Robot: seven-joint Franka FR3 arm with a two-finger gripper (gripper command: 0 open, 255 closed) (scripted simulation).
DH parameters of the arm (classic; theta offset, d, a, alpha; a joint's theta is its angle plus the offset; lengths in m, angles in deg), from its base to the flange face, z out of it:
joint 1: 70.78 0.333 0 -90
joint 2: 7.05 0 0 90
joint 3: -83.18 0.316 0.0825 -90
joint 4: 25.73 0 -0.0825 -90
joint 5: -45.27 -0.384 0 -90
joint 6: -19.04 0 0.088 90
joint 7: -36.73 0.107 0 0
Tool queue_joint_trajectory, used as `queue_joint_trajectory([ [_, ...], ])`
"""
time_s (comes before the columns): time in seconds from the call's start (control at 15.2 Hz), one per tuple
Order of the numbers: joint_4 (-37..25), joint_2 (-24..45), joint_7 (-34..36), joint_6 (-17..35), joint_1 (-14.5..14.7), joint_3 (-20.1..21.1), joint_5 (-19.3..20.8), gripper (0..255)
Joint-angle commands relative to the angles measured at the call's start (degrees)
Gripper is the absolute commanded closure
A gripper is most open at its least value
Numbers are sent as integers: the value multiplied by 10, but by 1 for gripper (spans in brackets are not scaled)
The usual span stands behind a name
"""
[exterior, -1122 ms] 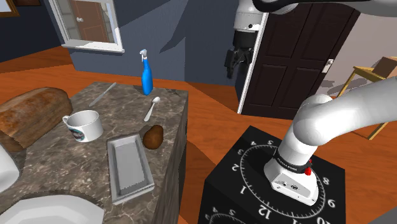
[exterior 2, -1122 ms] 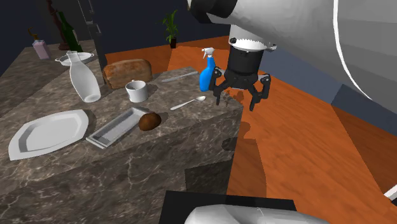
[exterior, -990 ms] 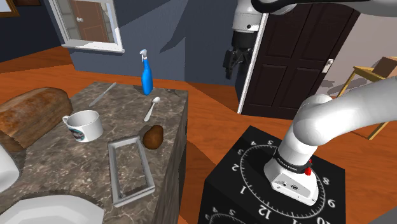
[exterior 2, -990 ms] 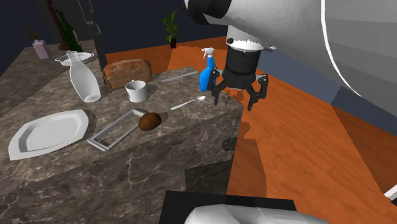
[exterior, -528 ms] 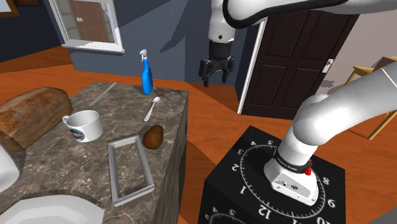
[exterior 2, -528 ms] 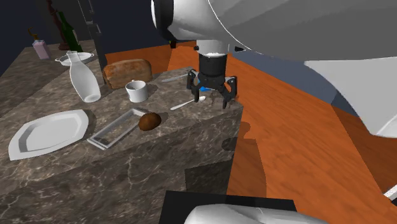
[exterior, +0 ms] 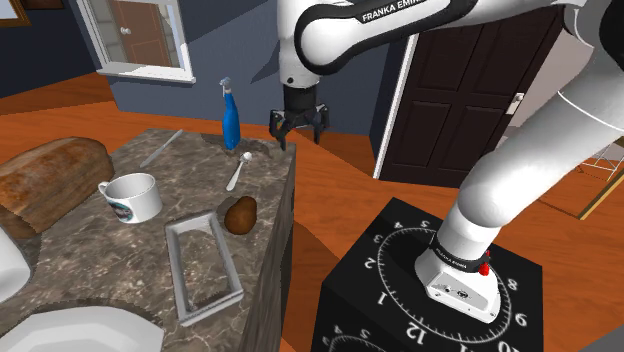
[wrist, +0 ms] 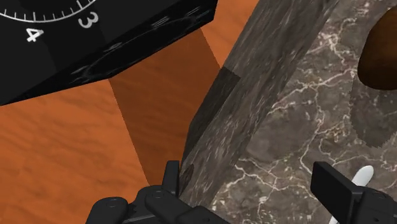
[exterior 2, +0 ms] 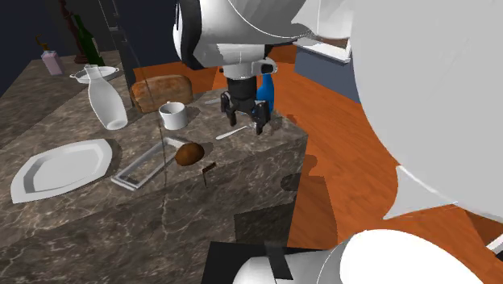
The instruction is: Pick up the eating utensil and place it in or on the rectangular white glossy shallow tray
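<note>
Spread and empty, the hand (exterior: 296, 135) hangs near the spoon (exterior: 238, 172); the second exterior view adds a green bottle (exterior 2: 85, 42).

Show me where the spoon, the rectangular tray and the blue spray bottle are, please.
spoon (exterior: 238, 173): shoulder view, on the middle of its handle.
rectangular tray (exterior: 228, 256): shoulder view, on its long rim nearest the counter's edge.
blue spray bottle (exterior: 231, 125): shoulder view, on the blue body below the nozzle.
</note>
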Motion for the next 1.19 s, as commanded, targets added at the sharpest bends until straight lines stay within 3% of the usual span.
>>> queue_joint_trajectory([
  [0.0, -35, 49, 61, 10, -7, 24, 23, 0],
  [0.46, -183, 243, 261, 11, -2, 62, 145, 0],
  [0.86, -352, 409, 391, -36, 52, 36, 236, 0],
  [1.06, -457, 493, 433, -71, 85, 14, 265, 0],
  [1.12, -457, 493, 433, -71, 86, 13, 265, 0],
])
